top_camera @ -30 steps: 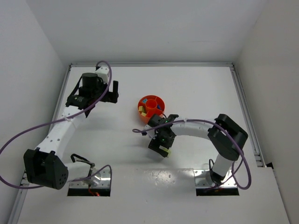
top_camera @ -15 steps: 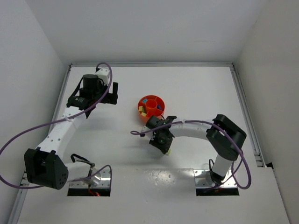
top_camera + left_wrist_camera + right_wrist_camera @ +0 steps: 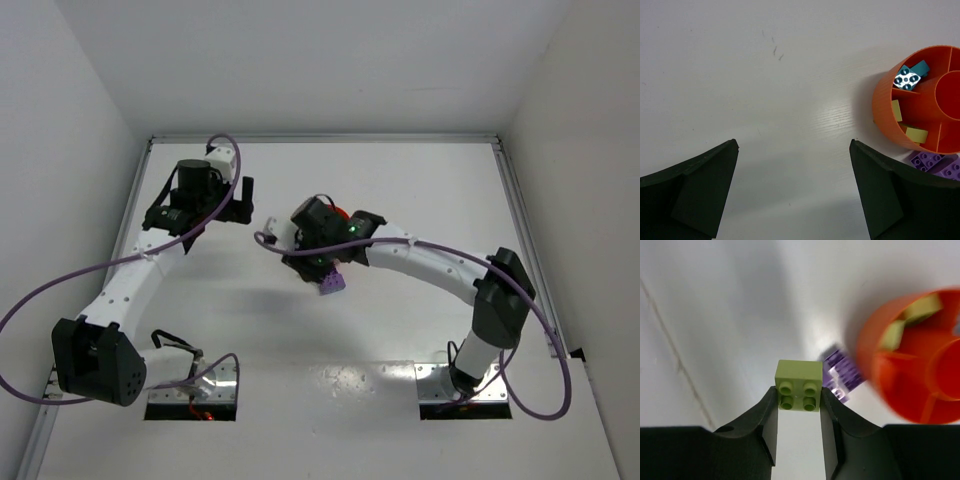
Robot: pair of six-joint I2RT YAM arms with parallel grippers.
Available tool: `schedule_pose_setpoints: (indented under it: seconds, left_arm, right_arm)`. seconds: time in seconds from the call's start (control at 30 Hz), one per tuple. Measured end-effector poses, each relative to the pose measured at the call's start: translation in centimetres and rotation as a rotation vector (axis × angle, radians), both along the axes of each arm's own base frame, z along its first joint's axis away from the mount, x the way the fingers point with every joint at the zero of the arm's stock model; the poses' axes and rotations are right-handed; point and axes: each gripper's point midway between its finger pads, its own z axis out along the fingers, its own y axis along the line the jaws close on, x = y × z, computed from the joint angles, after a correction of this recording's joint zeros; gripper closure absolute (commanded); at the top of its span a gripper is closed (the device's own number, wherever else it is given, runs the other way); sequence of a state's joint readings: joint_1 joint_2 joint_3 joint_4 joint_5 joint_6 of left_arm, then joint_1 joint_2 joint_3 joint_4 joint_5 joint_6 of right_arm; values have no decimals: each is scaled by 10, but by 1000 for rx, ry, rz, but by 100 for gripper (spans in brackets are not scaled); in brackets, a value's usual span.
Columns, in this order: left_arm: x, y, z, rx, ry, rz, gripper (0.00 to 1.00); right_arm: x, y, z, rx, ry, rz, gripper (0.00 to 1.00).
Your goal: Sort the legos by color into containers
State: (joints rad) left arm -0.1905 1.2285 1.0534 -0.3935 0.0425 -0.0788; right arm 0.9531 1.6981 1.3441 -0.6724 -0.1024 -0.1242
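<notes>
The right gripper (image 3: 798,399) pinches a yellow-green brick (image 3: 798,380) by its two sides and hangs just beside the orange bowl (image 3: 885,390), which stands near the middle of the tabletop (image 3: 420,180). The fingers take only the lower part of the brick, so I think it may twist or slip out if the arm swings quickly. The section that already has yellow-green bricks (image 3: 916,135) is narrow. A release a little off could drop the piece into the centre well or among the teal bricks (image 3: 910,77). The fingers could also push the light bowl, or knock the purple bricks (image 3: 935,162) lying on the table at its wall. Whether those touch the wall I cannot tell from here. The left gripper (image 3: 793,165) is spread wide and holds nothing. It stays apart from the bowl, on the side of the left edge, and should not be in the way.

The tabletop is white, smooth and a little glossy, with a few faint scratches (image 3: 775,50). Plain white walls (image 3: 300,60) close it on three sides, and a metal rail (image 3: 320,138) runs along the far edge.
</notes>
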Motion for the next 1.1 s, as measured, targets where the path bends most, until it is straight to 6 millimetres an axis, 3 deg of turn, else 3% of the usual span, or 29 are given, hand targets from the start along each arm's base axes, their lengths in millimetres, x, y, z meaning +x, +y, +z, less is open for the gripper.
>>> schedule_pose_setpoints:
  seconds: [0.1, 0.2, 0.27, 0.53, 0.8, 1.1]
  left_arm:
    - [0, -2, 0, -7, 1, -12, 0]
    - [-1, -4, 0, -12, 2, -20, 0]
    - [-1, -4, 0, -14, 2, -22, 0]
    - [-1, -5, 0, -16, 2, -28, 0]
    - [0, -5, 1, -6, -7, -35, 0]
    - [0, -6, 1, -5, -10, -47, 0]
  right_arm:
    - [35, 27, 47, 117, -118, -28, 80]
    - [65, 39, 66, 175, -172, -68, 81]
    - [82, 41, 61, 182, -177, -97, 82]
    - [127, 37, 12, 136, -78, -183, 83]
    - [151, 37, 29, 200, -66, -211, 83]
    - [148, 36, 27, 211, -30, -204, 74]
